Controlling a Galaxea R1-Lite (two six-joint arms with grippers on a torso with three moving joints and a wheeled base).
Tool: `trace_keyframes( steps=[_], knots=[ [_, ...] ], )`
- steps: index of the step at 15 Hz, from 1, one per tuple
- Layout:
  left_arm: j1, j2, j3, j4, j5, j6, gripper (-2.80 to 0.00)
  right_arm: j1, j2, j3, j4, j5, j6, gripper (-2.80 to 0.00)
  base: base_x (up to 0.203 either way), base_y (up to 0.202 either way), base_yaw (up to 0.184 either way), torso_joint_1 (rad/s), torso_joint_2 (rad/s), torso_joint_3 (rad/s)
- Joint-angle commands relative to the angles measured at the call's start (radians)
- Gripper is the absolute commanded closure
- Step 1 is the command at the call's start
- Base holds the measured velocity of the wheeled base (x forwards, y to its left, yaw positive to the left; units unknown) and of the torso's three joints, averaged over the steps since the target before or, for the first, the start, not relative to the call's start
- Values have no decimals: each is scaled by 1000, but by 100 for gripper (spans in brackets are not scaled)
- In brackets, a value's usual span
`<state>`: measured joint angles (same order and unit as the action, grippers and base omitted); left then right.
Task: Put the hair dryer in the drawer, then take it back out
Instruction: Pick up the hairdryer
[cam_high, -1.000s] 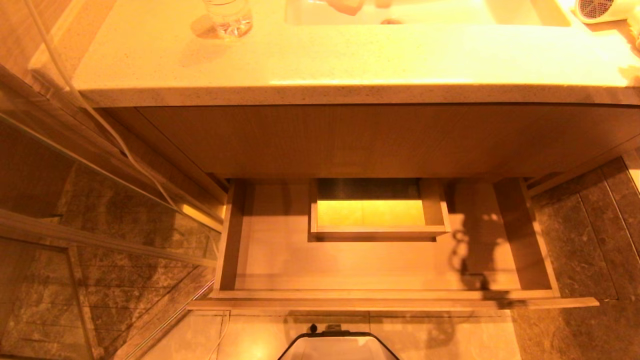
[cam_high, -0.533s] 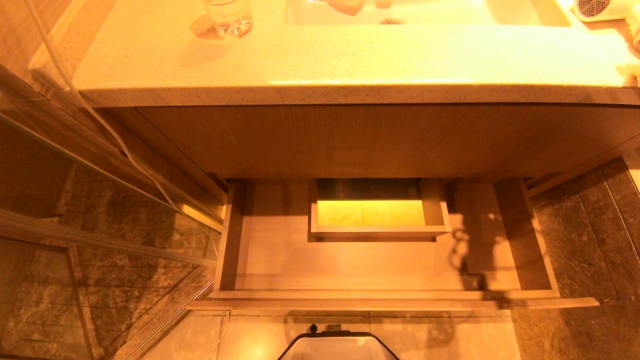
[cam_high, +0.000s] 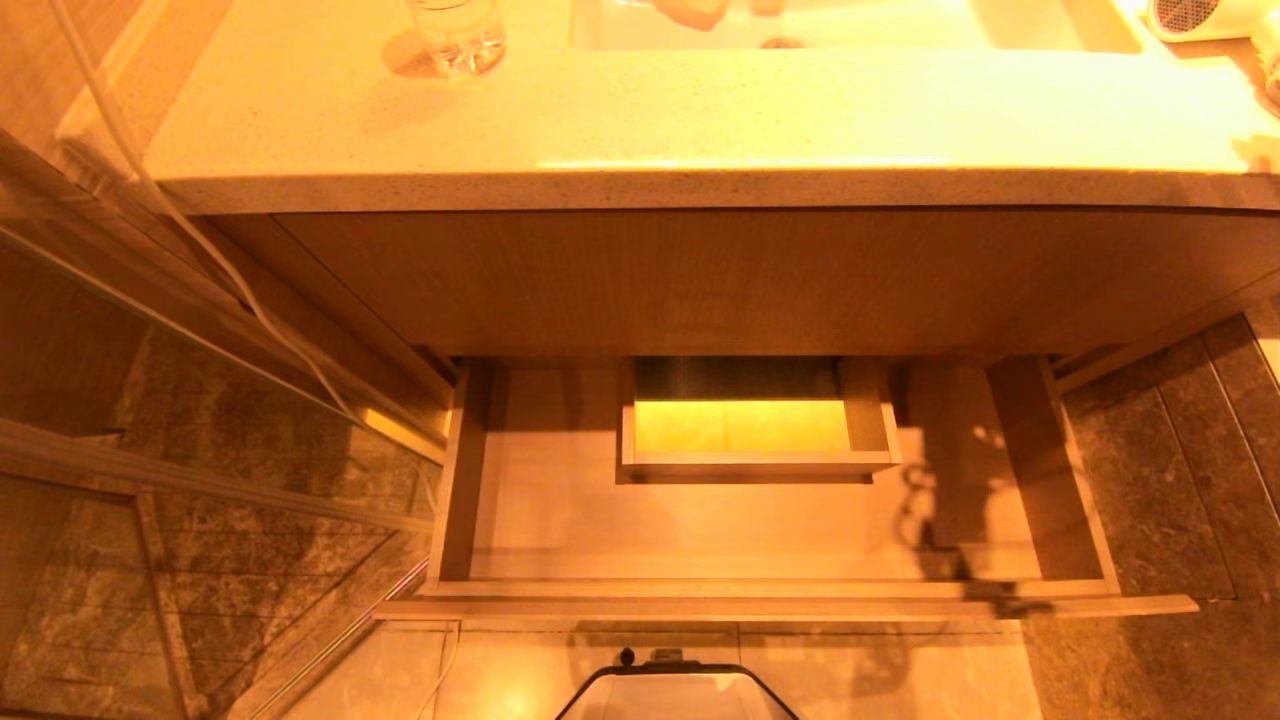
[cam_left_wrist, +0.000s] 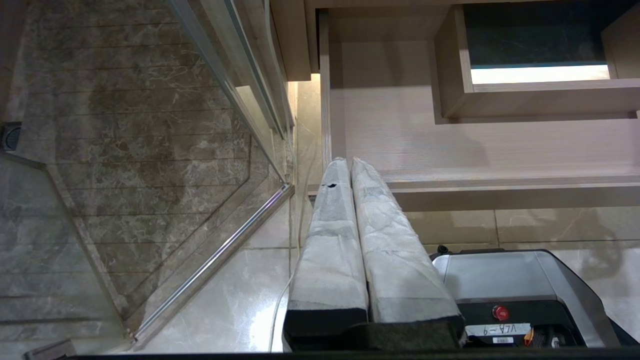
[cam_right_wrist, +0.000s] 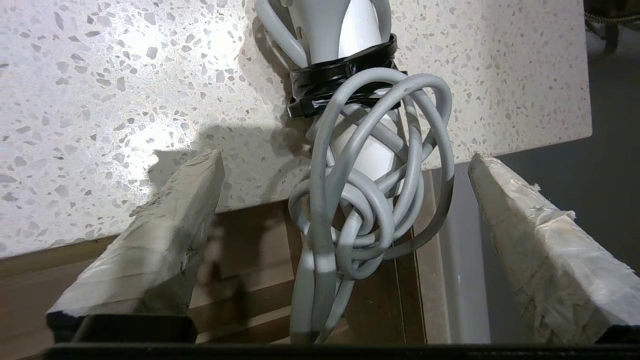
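The white hair dryer (cam_high: 1195, 18) lies on the speckled countertop (cam_high: 700, 110) at its far right corner, mesh end showing. In the right wrist view its handle (cam_right_wrist: 360, 20) and the bundled grey cord (cam_right_wrist: 370, 200) reach past the counter's edge. My right gripper (cam_right_wrist: 345, 156) is open, one finger on each side of the cord, touching nothing. Below the counter the drawer (cam_high: 560, 520) is pulled out, with nothing lying in it and its boxed cut-out (cam_high: 755, 465) in the middle. My left gripper (cam_left_wrist: 345, 161) is shut and parked low by the drawer's (cam_left_wrist: 450, 145) left front corner.
A drinking glass (cam_high: 455, 35) stands at the counter's back left, beside the sink basin (cam_high: 850, 25). A glass partition (cam_high: 200, 330) runs along the left. My base (cam_high: 675, 690) sits just in front of the drawer front.
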<state>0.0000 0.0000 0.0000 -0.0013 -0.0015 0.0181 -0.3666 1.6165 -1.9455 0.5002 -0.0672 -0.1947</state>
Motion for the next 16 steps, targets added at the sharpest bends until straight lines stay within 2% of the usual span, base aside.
trace_keyframes(
  steps=[1,13,16],
  knots=[
    [0,0,2,1,0,0,0,0,-26,0,4,0,1,-280,0,0,0,0,0,0],
    [0,0,2,1,0,0,0,1,-70,0,-10,3,-3,-280,0,0,0,0,0,0],
    [0,0,2,0,0,0,0,0,-69,0,-15,3,-3,-280,0,0,0,181,2,195]
  ],
)
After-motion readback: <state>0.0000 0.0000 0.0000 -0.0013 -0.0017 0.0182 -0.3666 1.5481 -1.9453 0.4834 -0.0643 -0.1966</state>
